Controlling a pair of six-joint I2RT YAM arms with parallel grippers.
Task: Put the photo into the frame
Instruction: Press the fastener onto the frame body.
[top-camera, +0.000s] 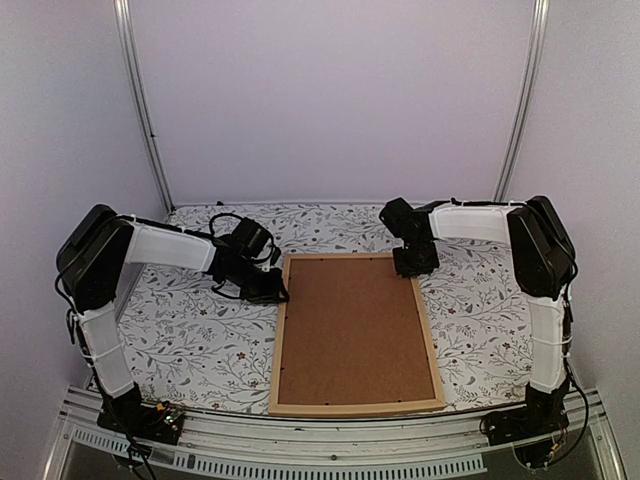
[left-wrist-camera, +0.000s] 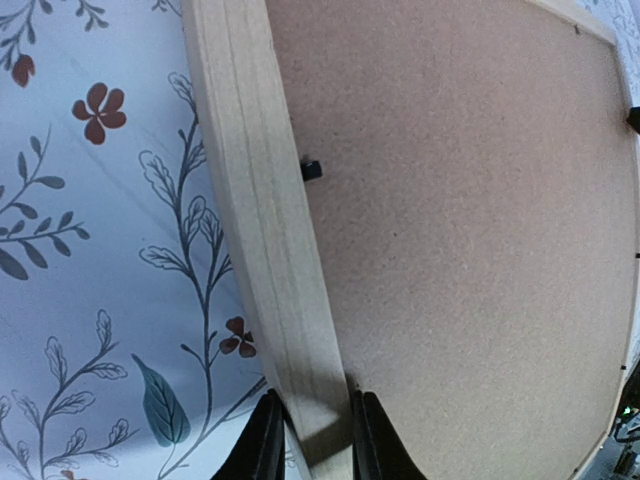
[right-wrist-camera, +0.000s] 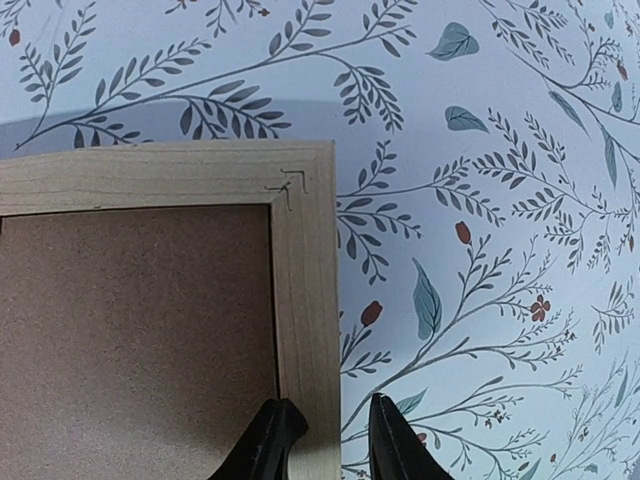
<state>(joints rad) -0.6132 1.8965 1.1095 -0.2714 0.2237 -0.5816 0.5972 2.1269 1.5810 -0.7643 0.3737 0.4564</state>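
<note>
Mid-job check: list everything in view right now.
light wooden rectangular picture frame: one, pale wood, lying back up, centre
brown fibreboard backing board: one, brown, inside the frame
small retaining tab: at least two, black, at board's edge
floral tablecloth: one, white with leaves, spread under everything
upright metal rail: two, silver, rear corners
left end effector: one, black, clamped on frame's left rail
right end effector: one, black, straddling right rail's far end, grip unclear

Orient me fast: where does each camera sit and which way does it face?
Top external: above, behind the bases, looking down at the frame; both arms show.
Left wrist: on the left arm, along the frame's left rail; jaws straddle it.
Right wrist: on the right arm, down at its far right corner; jaws below.
All share the backing board.
</note>
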